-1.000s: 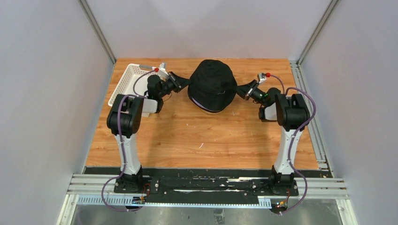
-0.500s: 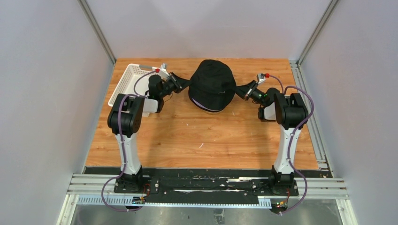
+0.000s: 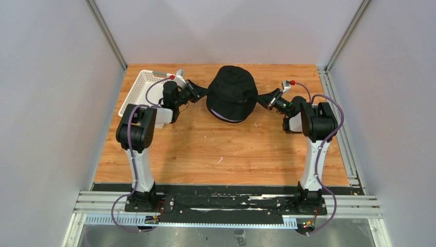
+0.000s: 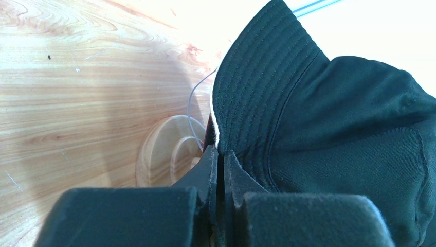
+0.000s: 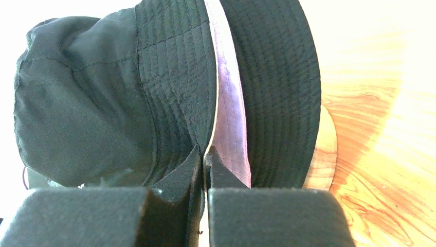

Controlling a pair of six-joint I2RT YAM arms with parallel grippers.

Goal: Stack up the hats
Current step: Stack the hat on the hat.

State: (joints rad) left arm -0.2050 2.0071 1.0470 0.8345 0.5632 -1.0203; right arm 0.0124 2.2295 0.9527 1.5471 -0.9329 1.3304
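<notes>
The black hat (image 3: pixel 232 92) tops the stack on the stand (image 4: pixel 164 154) at the far middle of the table (image 3: pixel 205 149). The left gripper (image 4: pixel 218 154) pinches its left brim tight. The right gripper (image 5: pixel 204 152) pinches its right brim, a lavender brim (image 5: pixel 229 113) just beneath. Both arms reach inward from either side.

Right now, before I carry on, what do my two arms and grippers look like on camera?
The left arm and right arm match: rounded black joint housings with white links between them. A purple cable loops along each, with a small red cap near the wrist. The left gripper and right gripper each have two flat, matte black fingers tapering to narrow tips.
</notes>
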